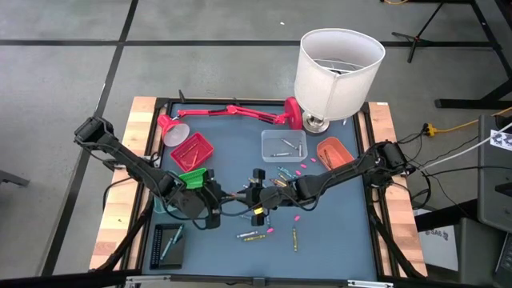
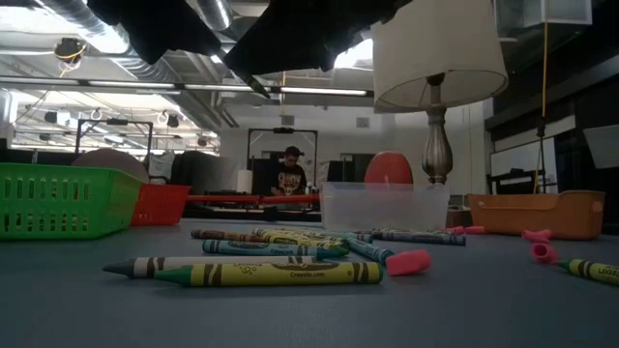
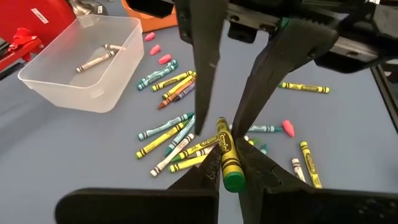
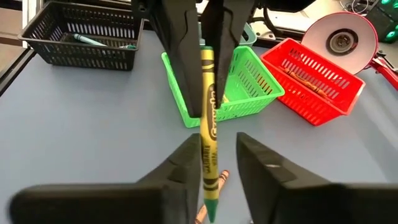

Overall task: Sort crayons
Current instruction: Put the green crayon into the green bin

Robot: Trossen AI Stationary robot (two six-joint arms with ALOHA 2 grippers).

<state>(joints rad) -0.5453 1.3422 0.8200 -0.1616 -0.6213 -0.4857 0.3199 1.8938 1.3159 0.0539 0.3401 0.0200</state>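
My left gripper [image 1: 226, 200] and my right gripper [image 1: 254, 195] meet tip to tip above the table's middle. The left gripper [image 3: 228, 152] is shut on a yellow-green crayon [image 4: 208, 106]. The right gripper [image 4: 217, 138] is open, its fingers on either side of that crayon's pointed half. I cannot tell whether they touch it. Several loose crayons [image 3: 168, 134] lie flat on the blue table below, and more [image 1: 252, 235] lie nearer the front edge. In the low view the crayons [image 2: 271, 274] lie in the foreground and both grippers are at the top of the frame. My left gripper pinches the crayon's flat-ended half [image 3: 225, 144] between its two fingers. The fingers come slanting down from the table's left and lie along the crayon. The crayon is lifted clear of the table, and its green flat end [image 3: 234, 181] reaches back between the fingers.
A green basket [image 1: 192, 178], a red basket [image 1: 192, 150] and a black basket [image 1: 166, 244] stand on the left. A clear bin [image 1: 283, 145] and an orange tray [image 1: 334, 152] stand at the back. Behind them are a white-shaded lamp [image 1: 336, 72] and a pink desk lamp [image 1: 232, 112]. Pink bits [image 1: 305, 166] are scattered about.
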